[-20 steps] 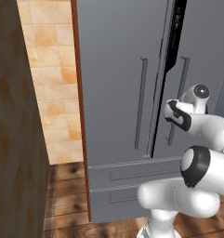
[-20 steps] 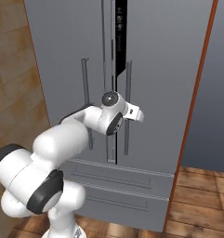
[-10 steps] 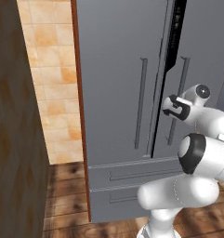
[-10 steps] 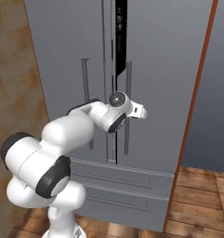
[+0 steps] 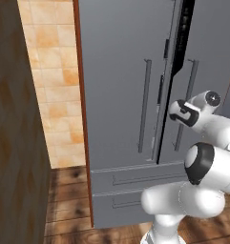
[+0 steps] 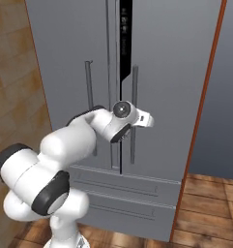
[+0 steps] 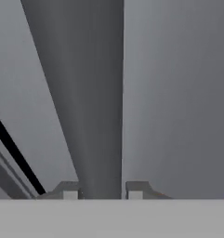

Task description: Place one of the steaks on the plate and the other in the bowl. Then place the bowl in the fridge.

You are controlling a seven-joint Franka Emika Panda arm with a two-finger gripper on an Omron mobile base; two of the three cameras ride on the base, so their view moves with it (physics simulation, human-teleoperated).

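The tall grey fridge (image 5: 121, 95) (image 6: 171, 72) fills the scene ahead, with a thin dark gap between its two doors. My gripper (image 5: 175, 111) (image 6: 132, 127) is at the right door's long vertical handle (image 5: 185, 105) (image 6: 134, 97), about halfway up it. In the hand view the grey handle bar (image 7: 92, 93) runs straight between my two fingertips (image 7: 69, 190), and the gripper (image 7: 102, 189) is shut on it. The steaks, the plate and the bowl are out of view.
The left door's handle (image 5: 144, 105) hangs just left of the gap. Two grey drawers (image 5: 135, 190) lie below the doors. Tiled walls stand to the left, over a wooden floor (image 5: 68, 205).
The hand was already at the right door's handle and has barely moved.
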